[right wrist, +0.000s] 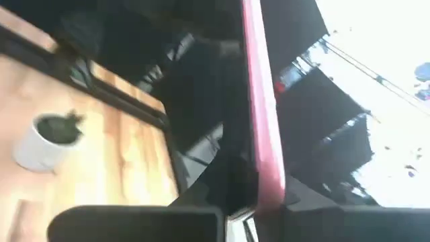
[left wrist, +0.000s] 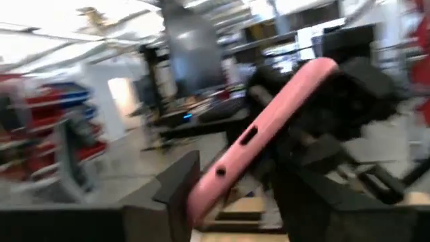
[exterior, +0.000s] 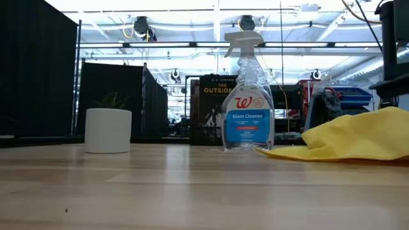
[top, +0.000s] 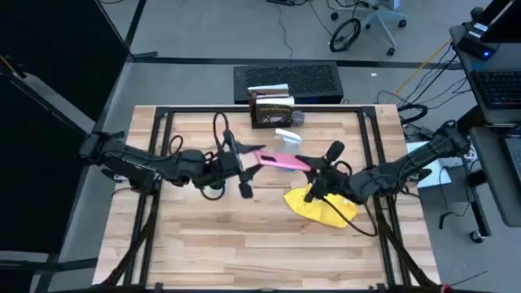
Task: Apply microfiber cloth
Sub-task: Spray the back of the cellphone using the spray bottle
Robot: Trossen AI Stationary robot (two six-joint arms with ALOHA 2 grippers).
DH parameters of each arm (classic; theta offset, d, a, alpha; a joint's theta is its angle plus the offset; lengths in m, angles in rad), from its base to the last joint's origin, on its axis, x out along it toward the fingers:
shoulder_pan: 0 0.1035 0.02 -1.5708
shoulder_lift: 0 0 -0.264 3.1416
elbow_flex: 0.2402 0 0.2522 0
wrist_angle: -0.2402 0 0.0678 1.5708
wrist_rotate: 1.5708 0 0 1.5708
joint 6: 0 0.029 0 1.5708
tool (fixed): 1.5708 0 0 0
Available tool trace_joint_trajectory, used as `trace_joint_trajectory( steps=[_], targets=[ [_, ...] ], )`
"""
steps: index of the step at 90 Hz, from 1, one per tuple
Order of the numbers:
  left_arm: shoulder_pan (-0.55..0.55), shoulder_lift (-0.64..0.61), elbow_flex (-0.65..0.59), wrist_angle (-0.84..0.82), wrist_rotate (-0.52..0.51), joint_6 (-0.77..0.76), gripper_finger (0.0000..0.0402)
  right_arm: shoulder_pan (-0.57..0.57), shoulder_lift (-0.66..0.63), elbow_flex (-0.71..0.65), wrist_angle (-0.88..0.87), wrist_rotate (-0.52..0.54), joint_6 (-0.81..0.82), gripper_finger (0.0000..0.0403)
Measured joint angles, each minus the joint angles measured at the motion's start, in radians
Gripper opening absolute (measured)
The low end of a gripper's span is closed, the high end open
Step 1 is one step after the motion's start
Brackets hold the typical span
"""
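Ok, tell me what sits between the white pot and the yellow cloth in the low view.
The spray bottle stands between the white pot and the yellow cloth in the low view; the book is behind.

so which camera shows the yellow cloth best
The low view: the microfiber cloth lies bunched on the table right of the spray bottle, unobstructed. In the high view the right arm crosses over part of it. Neither wrist view shows it.
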Motion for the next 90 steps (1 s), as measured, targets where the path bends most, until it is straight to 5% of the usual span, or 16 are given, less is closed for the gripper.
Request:
trace_joint_trajectory(
  steps=[10,32,56,90],
  targets=[
    [0.002,-0.003,0.003,-0.021,-0.074,-0.020,0.0182,0.004,0.002,-0.002,0.013,0.083,-0.046,0.0016],
    [0.012,0.002,0.004,-0.034,-0.069,-0.393,0.0184,-0.044,0.024,-0.004,-0.014,0.379,-0.158,0.0015],
    [0.058,0.085,0.005,0.001,-0.080,-0.739,0.0185,-0.152,0.155,-0.004,-0.006,0.400,-0.248,0.0015],
    [0.114,0.137,0.005,-0.051,-0.093,-0.935,0.0185,-0.219,0.193,-0.004,0.024,0.417,-0.254,0.0015]
  ],
)
